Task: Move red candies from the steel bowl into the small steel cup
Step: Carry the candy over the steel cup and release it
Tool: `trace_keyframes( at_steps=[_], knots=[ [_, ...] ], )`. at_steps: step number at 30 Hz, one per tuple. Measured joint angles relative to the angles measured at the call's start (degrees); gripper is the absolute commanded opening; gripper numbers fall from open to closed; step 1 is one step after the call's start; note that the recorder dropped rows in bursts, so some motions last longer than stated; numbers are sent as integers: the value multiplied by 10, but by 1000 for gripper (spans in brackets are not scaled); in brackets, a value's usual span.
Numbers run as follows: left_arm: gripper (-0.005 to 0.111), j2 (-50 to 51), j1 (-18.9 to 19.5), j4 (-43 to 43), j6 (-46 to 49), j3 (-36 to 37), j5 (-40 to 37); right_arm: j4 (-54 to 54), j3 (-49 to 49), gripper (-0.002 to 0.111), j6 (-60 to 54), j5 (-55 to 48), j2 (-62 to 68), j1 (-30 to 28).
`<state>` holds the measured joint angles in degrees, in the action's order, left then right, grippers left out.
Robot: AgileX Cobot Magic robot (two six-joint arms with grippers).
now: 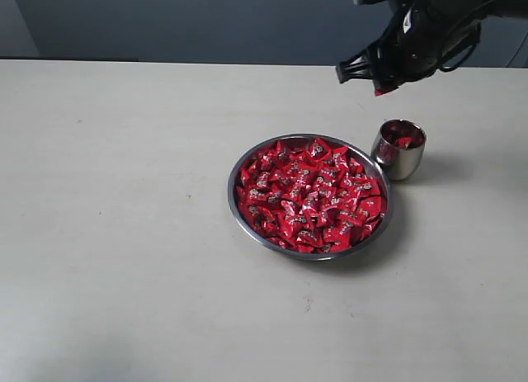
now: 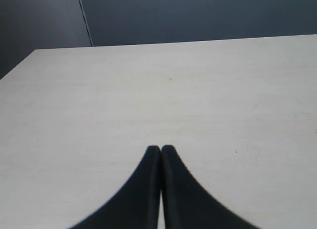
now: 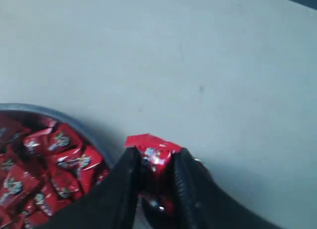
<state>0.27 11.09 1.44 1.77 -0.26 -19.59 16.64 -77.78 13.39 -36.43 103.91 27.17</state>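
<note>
- Filling the steel bowl [image 1: 233, 192] almost to its thin rim, the red candies [image 1: 309, 196] lie in a loose heap, their shiny wrappers pointing every way, each with a pale mark at its centre.
- One single candy [image 3: 151, 146] is out of the heap. It sits pinched between the two dark fingers of the right gripper [image 3: 154, 157], with its upper edge sticking out past the fingertips.
- The right gripper's jaws are clamped on that candy's sides, with only the wrapper's width between them.
- The small steel cup [image 1: 398, 159] stands upright on the table just beside the bowl's rim, on the right in the exterior view. I cannot tell whether cup and bowl touch.
- A few red wrappers [image 1: 404, 139] show inside the cup's mouth.
- In the exterior view the right gripper hangs in the air, raised above the cup and a little to its left, clear of both cup and bowl.
- The left gripper [image 2: 161, 149] is well apart from all this, and its wrist view shows only bare tabletop ahead. Its two black fingers are pressed together at the tips with nothing between them.
- The table [image 1: 124, 233] is a pale, matte surface, with a dark wall behind its far edge.
</note>
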Motion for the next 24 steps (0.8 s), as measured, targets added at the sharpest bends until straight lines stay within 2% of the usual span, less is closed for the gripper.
trace_keyframes(
  at_steps=[7, 12, 24],
  knots=[
    [0, 0, 0, 0, 0, 0, 0, -7, 0, -1, 24, -22, 19, -60],
    [0, 0, 0, 0, 0, 0, 0, -75, 0, -1, -37, -31, 51, -62],
    [0, 0, 0, 0, 0, 0, 0, -82, 0, -1, -49, -27, 66, -62]
  ],
)
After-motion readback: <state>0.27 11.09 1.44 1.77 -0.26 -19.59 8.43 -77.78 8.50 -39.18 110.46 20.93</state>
